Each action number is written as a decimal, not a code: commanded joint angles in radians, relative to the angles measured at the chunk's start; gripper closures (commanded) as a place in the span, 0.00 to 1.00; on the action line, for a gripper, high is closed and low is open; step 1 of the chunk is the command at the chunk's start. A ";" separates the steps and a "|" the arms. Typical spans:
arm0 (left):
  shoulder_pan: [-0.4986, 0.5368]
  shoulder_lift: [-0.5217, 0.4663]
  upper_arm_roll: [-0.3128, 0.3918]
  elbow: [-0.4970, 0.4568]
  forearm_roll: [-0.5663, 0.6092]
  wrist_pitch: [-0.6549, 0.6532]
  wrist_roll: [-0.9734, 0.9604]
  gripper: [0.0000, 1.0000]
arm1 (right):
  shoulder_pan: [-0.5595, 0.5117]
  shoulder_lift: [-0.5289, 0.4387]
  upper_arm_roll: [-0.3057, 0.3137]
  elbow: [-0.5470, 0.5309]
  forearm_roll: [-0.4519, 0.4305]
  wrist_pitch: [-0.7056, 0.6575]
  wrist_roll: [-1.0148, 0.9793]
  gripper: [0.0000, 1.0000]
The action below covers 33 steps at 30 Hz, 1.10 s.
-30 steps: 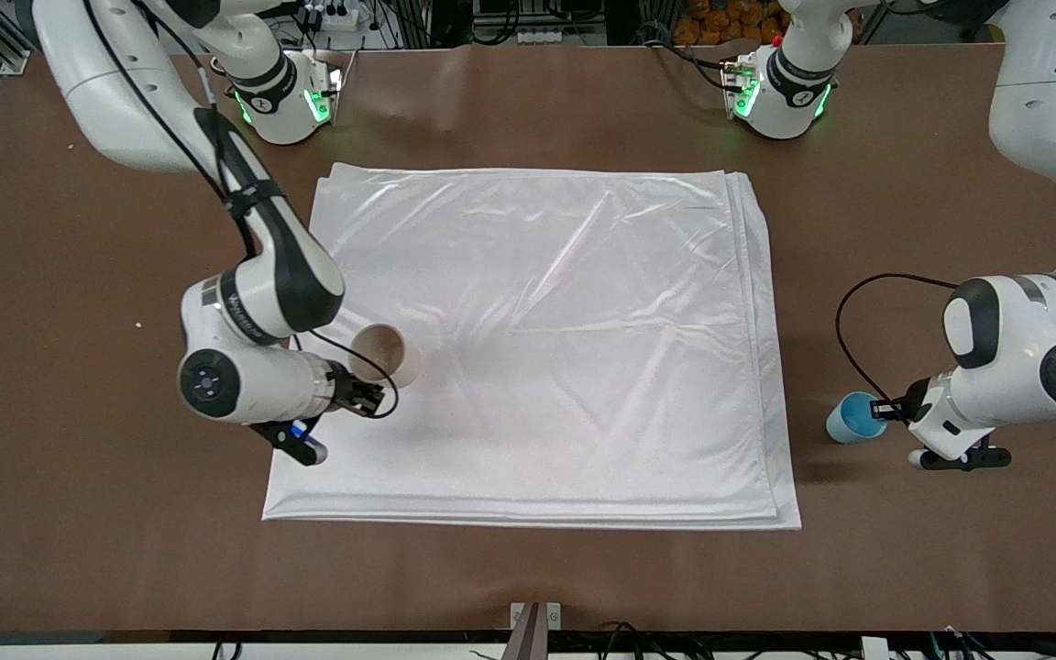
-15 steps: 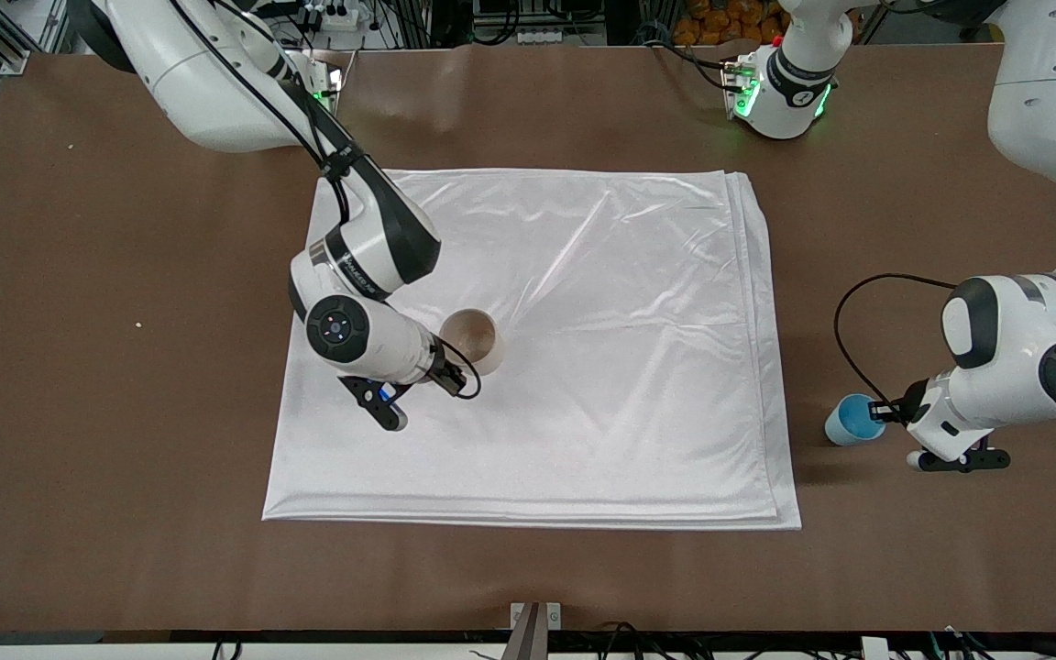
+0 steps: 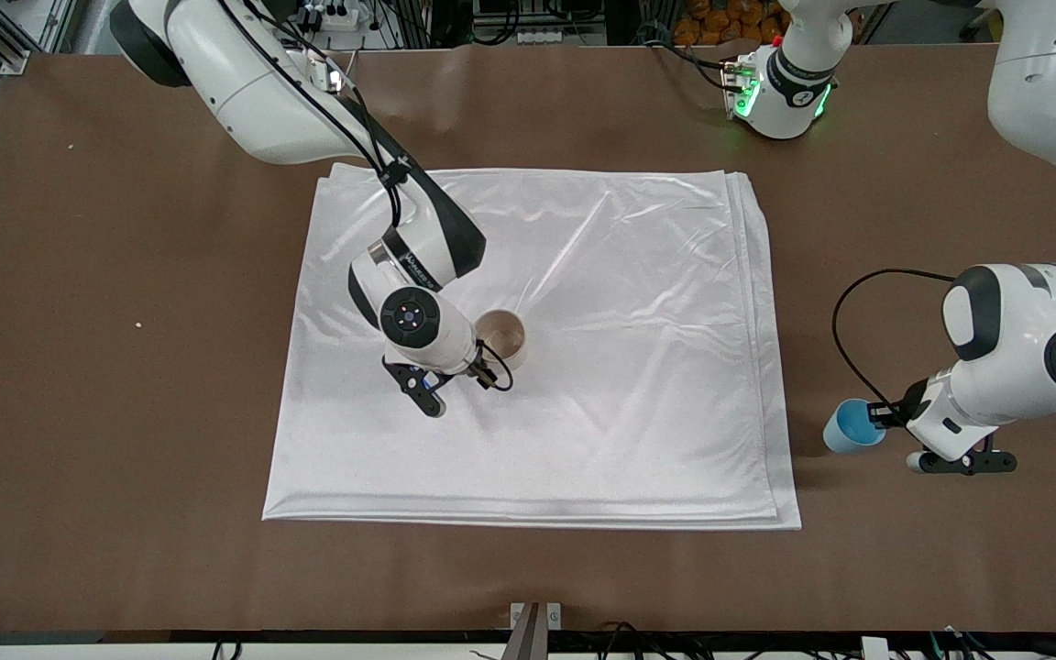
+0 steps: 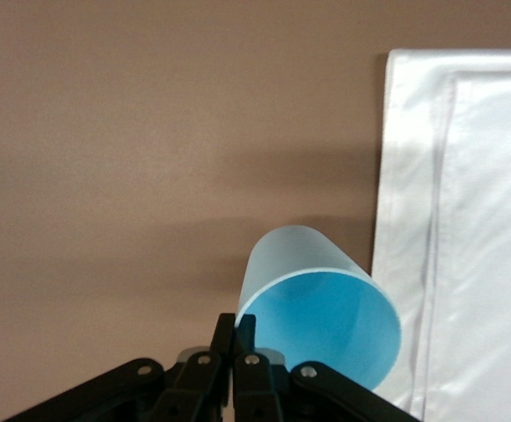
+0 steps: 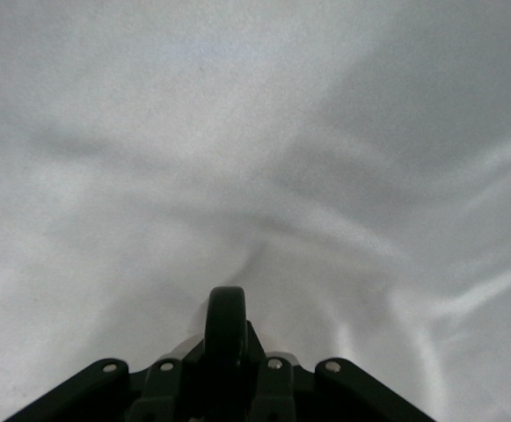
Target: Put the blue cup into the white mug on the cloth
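Note:
The white mug [image 3: 502, 335] is over the middle of the white cloth [image 3: 638, 302], mouth up. My right gripper [image 3: 489, 368] is shut on its black handle [image 5: 226, 309], which shows between the fingers in the right wrist view, with cloth [image 5: 237, 132] below; the mug's body is hidden there. The blue cup [image 3: 852, 429] is tilted, over the brown table just off the cloth's edge toward the left arm's end. My left gripper [image 3: 878, 417] is shut on its rim. In the left wrist view the gripper [image 4: 236, 330] pinches the cup [image 4: 317, 303] wall, beside the cloth's layered edge [image 4: 413, 176].
The brown table [image 3: 79, 367] surrounds the cloth on all sides. Both arm bases, with green lights, stand at the table's back edge [image 3: 780, 92]. A small metal bracket [image 3: 534, 619] sits at the edge nearest the front camera.
My right gripper has carried the mug from the cloth's edge at the right arm's end to its middle. The left gripper with the blue cup has shifted only slightly.

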 commanded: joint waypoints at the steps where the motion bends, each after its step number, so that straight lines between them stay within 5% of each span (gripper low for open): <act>1: -0.002 -0.044 -0.020 -0.009 0.022 -0.018 -0.006 1.00 | 0.061 0.030 -0.046 0.014 -0.023 0.041 0.059 1.00; 2: -0.002 -0.045 -0.025 -0.007 0.024 -0.024 -0.007 1.00 | 0.062 0.035 -0.046 0.012 -0.023 0.049 0.063 1.00; 4: -0.002 -0.050 -0.034 -0.005 0.024 -0.030 -0.007 1.00 | 0.064 0.041 -0.046 0.014 -0.023 0.058 0.073 0.83; 8: -0.002 -0.064 -0.045 -0.004 0.030 -0.033 -0.006 1.00 | 0.065 0.046 -0.046 0.012 -0.023 0.060 0.073 0.04; 9: -0.005 -0.067 -0.045 -0.004 0.035 -0.033 -0.004 1.00 | 0.065 0.046 -0.046 0.012 -0.023 0.060 0.073 0.00; 20: -0.032 -0.102 -0.045 0.004 0.055 -0.050 -0.001 1.00 | 0.033 0.016 -0.052 0.017 -0.048 0.038 0.037 0.00; 33: -0.089 -0.160 -0.045 0.007 0.050 -0.099 -0.011 1.00 | -0.160 -0.048 -0.045 0.034 -0.051 -0.235 -0.450 0.00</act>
